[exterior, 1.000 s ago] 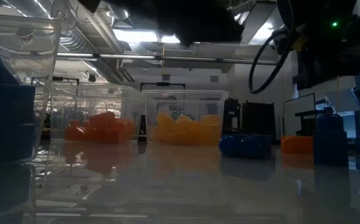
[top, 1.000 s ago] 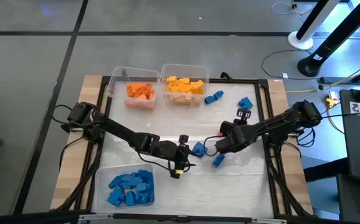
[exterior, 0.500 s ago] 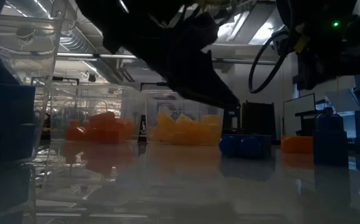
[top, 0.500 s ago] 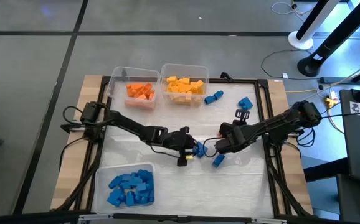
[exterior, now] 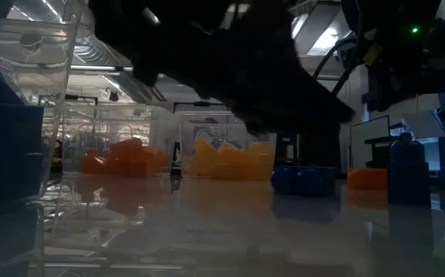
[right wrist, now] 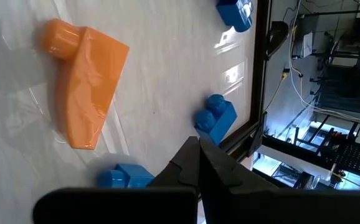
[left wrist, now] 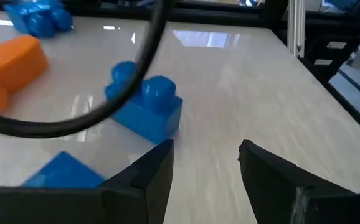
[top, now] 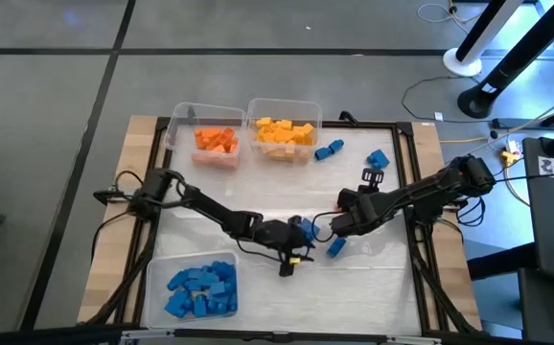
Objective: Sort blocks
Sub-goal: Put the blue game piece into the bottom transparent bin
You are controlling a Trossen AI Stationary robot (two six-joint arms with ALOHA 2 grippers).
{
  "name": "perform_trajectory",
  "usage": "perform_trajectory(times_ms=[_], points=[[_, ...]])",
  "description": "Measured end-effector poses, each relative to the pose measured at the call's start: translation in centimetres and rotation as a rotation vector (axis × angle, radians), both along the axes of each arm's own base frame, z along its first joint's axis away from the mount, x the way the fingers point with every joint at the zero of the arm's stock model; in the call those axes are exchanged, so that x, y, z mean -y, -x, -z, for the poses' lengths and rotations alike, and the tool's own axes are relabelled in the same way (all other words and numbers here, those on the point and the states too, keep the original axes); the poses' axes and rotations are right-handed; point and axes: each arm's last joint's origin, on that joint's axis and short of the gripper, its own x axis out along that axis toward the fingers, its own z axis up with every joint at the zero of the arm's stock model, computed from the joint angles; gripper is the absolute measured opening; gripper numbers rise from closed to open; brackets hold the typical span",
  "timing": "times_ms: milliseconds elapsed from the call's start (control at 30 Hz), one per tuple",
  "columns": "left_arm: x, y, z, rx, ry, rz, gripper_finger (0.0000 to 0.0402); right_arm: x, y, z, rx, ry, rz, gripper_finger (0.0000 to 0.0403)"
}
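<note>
We are hovering our left hand [left wrist: 205,158], fingers wide and empty, at a loose blue brick [left wrist: 146,106] near tabletop [top: 373,278] centre, its 11 o'clock; we should straddle it squarely before closing; our right hand [right wrist: 198,163] is waiting pinched, empty, at 3 o'clock.

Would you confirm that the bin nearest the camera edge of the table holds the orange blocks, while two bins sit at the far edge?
Not quite: that near bin holds blue blocks, as the high view shows. The orange blocks lie in one of the two far bins.
</note>
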Motion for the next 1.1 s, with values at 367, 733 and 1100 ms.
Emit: perform_trajectory(times_ms=[367,733,1100], points=[[0.8,-3.5,-0.1,0.028,-0.001,-0.003,0.0169,0.0,0.0,0.0,0.002,-0.003,0.001,0.0003],[0.6,-3.5,-0.3,0.038,-0.029,-0.043,0.0169,0.0,0.0,0.0,0.002,-0.002,0.001,0.0003],[0.6,-3.3,0.1,0.000,-0.091,-0.043,0.0169,0.0,0.0,0.0,0.004,-0.003,0.001,0.0003]])
